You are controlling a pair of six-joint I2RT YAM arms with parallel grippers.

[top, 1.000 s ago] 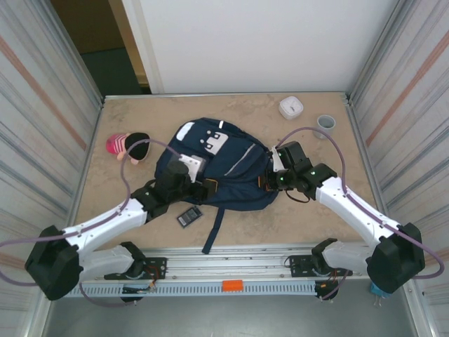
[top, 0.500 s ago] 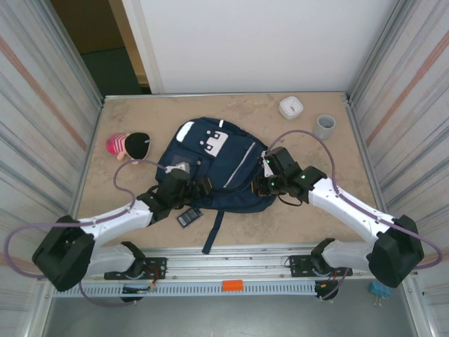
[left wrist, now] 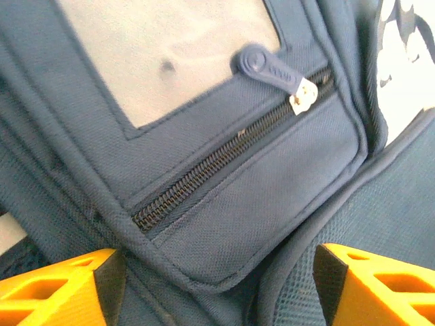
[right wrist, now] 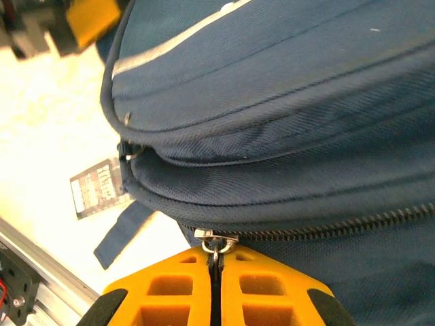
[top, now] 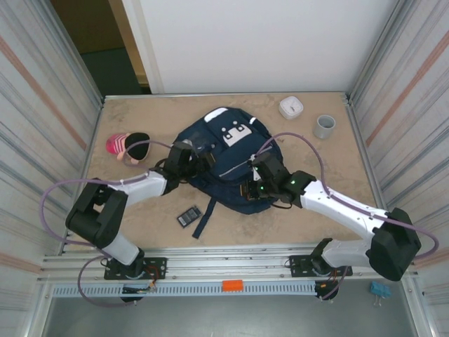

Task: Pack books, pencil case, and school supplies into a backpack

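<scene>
- The left arm is reaching in from the left, folded sharply at the elbow, and the left gripper (top: pixel 191 160) is resting on the left flank of the backpack (top: pixel 226 158).
- Its jaws are standing wide, with the yellow fingers (left wrist: pixel 54 292) straddling a zipped front pocket (left wrist: pixel 272 197) and not closing on it.
- The right arm is stretching low across the table (top: pixel 140 119), and the right gripper (right wrist: pixel 214 288) is pressing at the bag's near edge.
- Its jaws are pinching together on the metal zip pull (right wrist: pixel 215 239).
- The black rectangle (top: pixel 189 216) is lying on the table just beside the backpack's strap.
</scene>
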